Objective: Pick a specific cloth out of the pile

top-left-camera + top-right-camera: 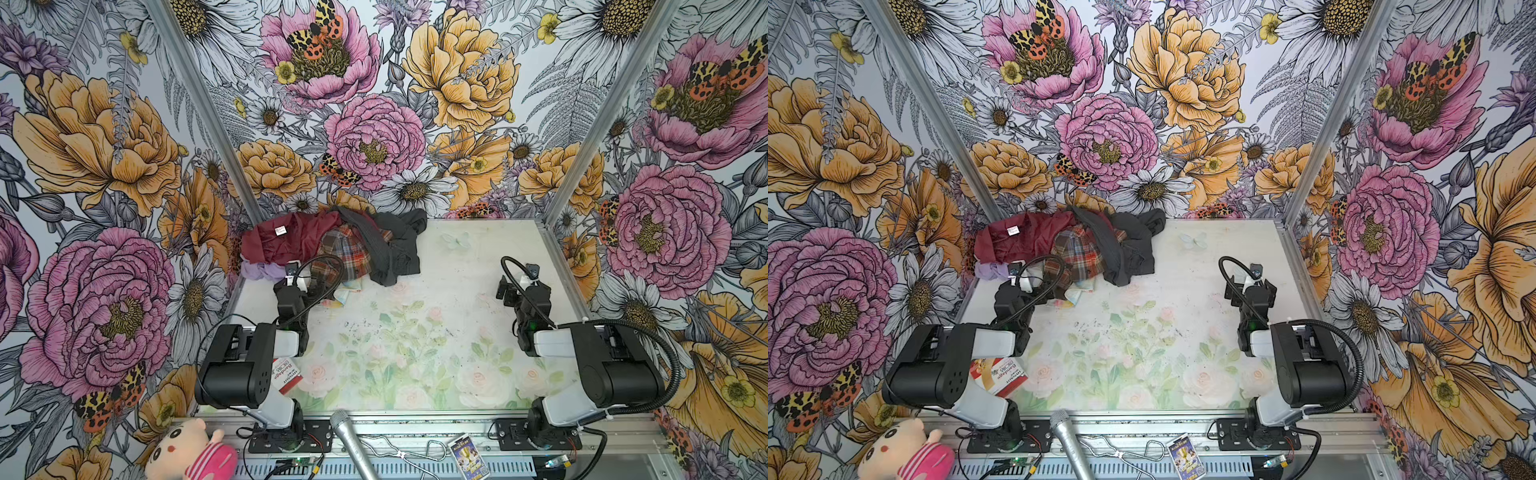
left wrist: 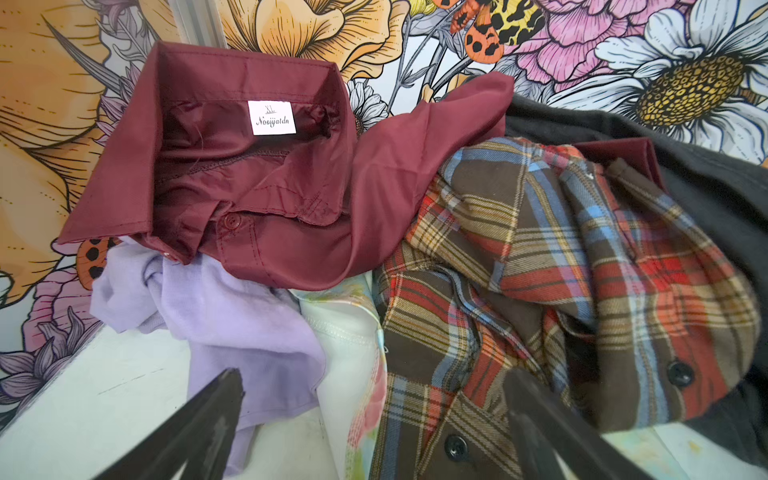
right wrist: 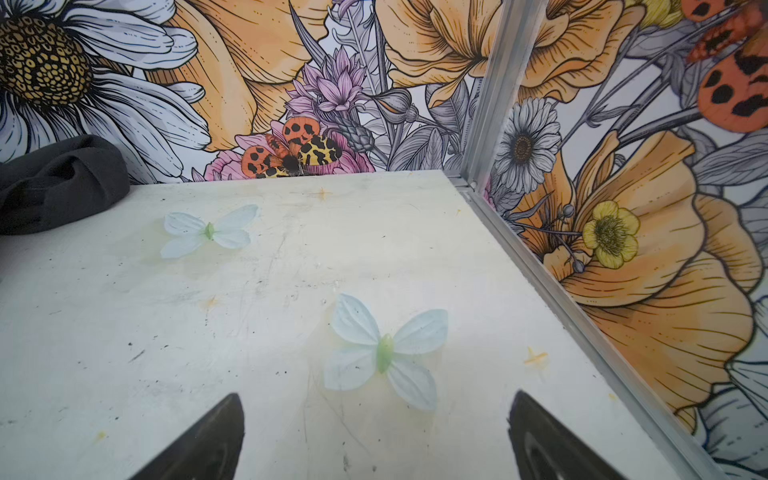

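Observation:
The pile [image 1: 332, 245] lies in the table's far left corner. The cloth [image 1: 259, 270], plain lilac, sticks out at the pile's near left edge from under a maroon shirt [image 2: 291, 208] with a white tag. In the left wrist view the cloth [image 2: 232, 324] sits beside a pastel piece [image 2: 353, 345] and a red-brown plaid shirt [image 2: 561, 270]. My left gripper [image 2: 374, 376] is open just short of the pile, one fingertip [image 2: 230, 386] over the cloth's hem and nothing held. My right gripper [image 3: 376, 399] is open over bare table on the right [image 1: 519, 286].
A dark grey ribbed garment [image 1: 395, 249] drapes over the pile's right side. Floral walls with metal posts [image 1: 199, 104] close in the table. A bandage box [image 1: 284, 374] lies under my left arm. A microphone [image 1: 353, 440], a plush toy [image 1: 187, 453] and a card [image 1: 467, 455] lie in front.

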